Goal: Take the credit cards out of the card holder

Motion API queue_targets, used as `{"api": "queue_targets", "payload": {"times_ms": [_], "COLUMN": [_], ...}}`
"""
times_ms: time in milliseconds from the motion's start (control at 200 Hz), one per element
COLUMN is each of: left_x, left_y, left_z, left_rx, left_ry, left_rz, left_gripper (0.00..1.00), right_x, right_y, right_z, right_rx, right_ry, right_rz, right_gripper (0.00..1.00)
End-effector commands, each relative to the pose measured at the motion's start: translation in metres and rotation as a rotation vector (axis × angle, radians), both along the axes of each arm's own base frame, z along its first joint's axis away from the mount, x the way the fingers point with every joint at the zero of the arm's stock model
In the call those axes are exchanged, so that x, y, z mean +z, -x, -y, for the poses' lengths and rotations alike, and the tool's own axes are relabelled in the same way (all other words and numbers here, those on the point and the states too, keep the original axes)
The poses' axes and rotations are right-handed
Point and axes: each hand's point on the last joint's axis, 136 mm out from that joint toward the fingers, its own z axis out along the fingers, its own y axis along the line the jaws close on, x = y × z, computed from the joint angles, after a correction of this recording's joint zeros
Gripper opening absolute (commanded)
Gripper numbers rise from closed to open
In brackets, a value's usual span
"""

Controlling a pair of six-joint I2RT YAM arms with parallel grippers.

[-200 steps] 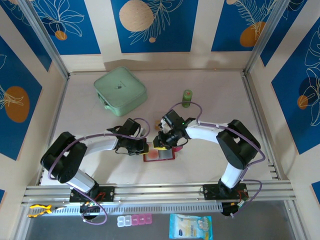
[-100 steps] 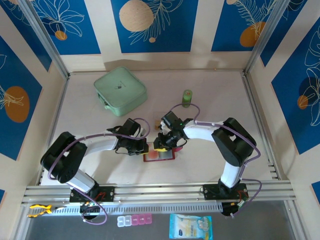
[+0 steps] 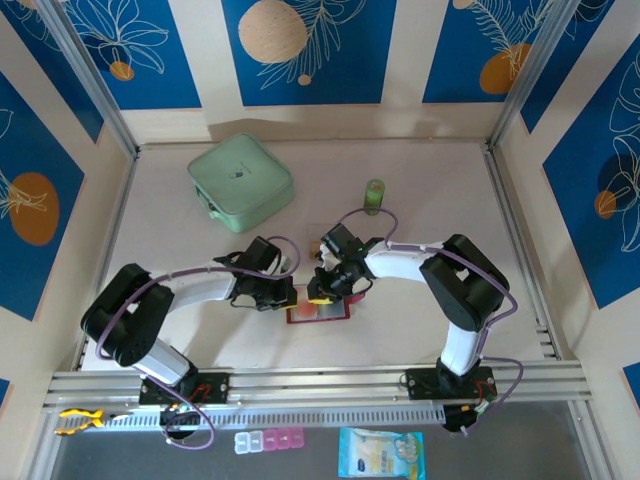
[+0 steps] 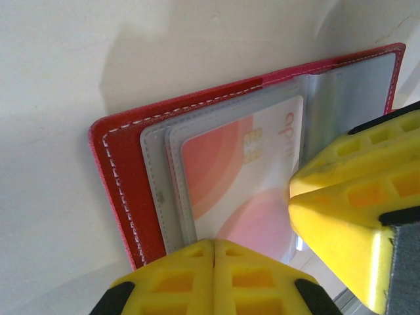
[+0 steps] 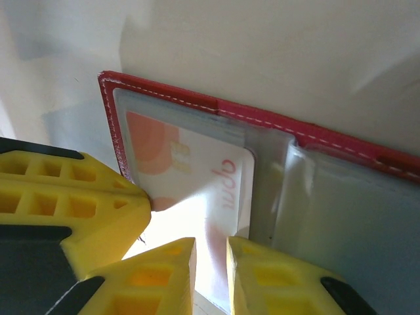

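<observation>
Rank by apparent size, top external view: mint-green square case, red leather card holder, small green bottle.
1. Mint-green square case
2. Red leather card holder, partly covered
3. Small green bottle

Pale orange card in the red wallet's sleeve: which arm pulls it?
Right: right tool straddles the pale orange card's edge, jaws slightly apart; left tool is shut, resting on the red wallet.

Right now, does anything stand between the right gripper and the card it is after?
Only the clear sleeve over the credit card in the open card holder. The right gripper sits at the card's edge, jaws slightly apart; the shut left gripper sits on the holder alongside, off that path.
</observation>
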Motion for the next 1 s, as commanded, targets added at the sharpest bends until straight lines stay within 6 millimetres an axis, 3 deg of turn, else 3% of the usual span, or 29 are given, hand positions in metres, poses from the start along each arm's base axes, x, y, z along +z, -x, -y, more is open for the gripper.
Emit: {"api": "queue_targets", "payload": {"times_ms": [0,230,495,995], "left_x": [-0.009,-0.001,-0.016,-0.015], "left_y": [0.007,0.004,0.01,0.011], "left_z": [-0.013,-0.023,-0.023,-0.023], "left_rx": [0.003,0.008,-0.002,-0.005], "left_ry": [-0.055,-0.104,-0.11,-0.115], "left_rz": [-0.025,0.018,-0.031,-0.035], "left_gripper": [0.0,0.0,0.0,0.0], "right_x": [-0.004,-0.007,-0.006,0.006], "right_y": [0.004,0.006,0.006,0.001], "right_z": [-0.004,0.001,0.002,0.014], "right_rx": [0.023,0.019,0.019,0.022], "right_ry": [0.002,0.025,0.031,0.095], "right_rz": [-0.02,-0.025,-0.022,0.038], "right_gripper": [0.21,0.23,0.23,0.27]}}
